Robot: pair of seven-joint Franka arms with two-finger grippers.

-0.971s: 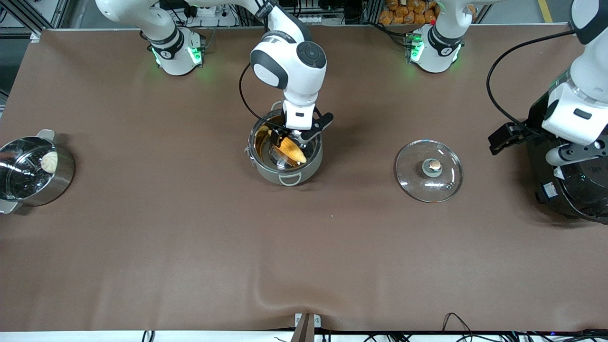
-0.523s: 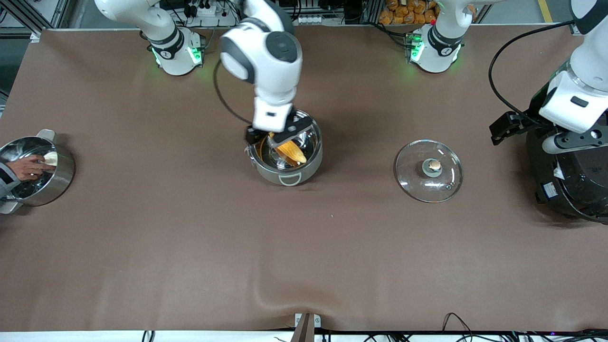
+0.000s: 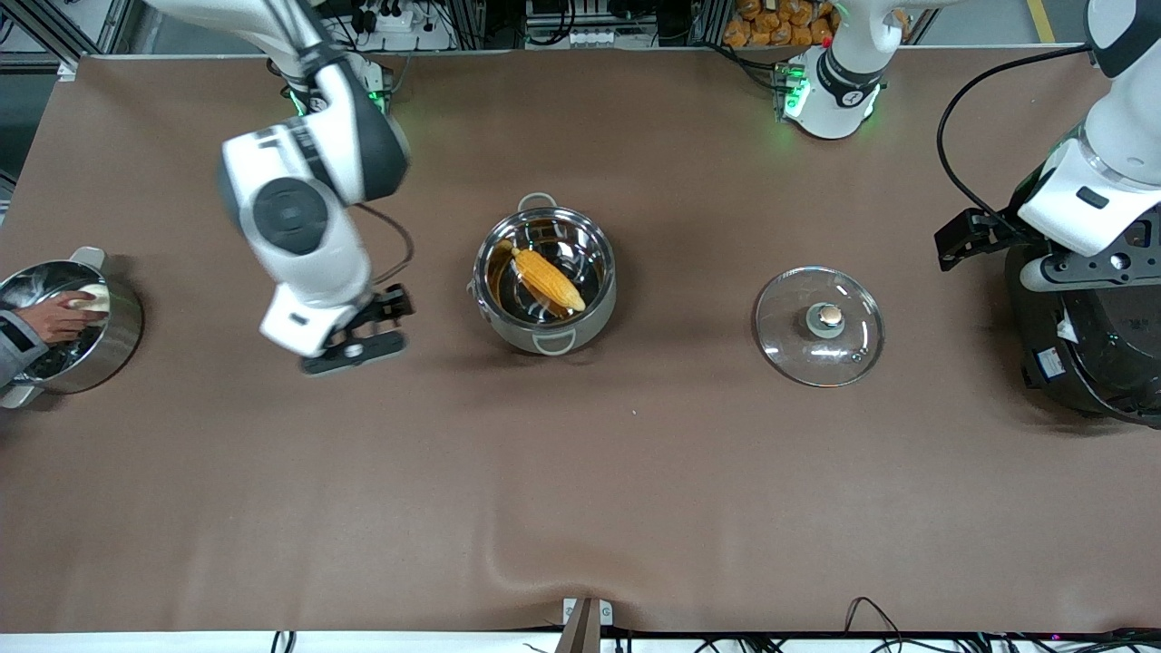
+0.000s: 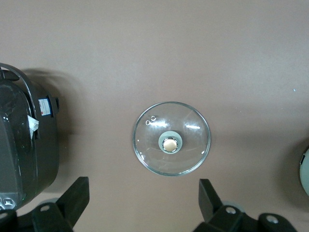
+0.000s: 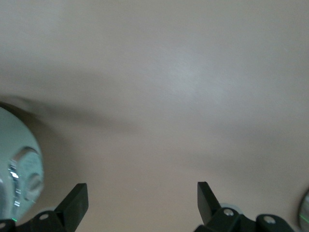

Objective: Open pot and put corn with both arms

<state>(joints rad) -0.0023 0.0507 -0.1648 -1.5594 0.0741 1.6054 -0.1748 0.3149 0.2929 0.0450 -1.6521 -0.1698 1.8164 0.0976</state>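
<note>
Corn [image 3: 547, 278] lies inside open pot [image 3: 544, 281]; lid [image 3: 819, 325] off on surface [image 3: 635, 472]. Task looks done. Right hand [image 3: 358, 337], left hand [image 3: 1043, 263]: both spread, empty.

The right gripper [image 3: 349, 349] is out of the pot [image 3: 544, 283] now, swung well away toward the right arm's end of the table, hanging over bare cloth between the pot and the steamer pot [image 3: 63, 326]. Its fingers [image 5: 72, 205] are spread wide with nothing between them. The corn [image 3: 547, 278] is left lying alone in the pot, fully uncovered, where a second ago the gripper sat over it. A person's hand [image 3: 56, 317] is in the steamer pot, resting on the pale bun [image 3: 93, 297]; it was already there just before. The left gripper [image 3: 1084, 268] has stayed nearly still over the black rice cooker [image 3: 1088, 354].
</note>
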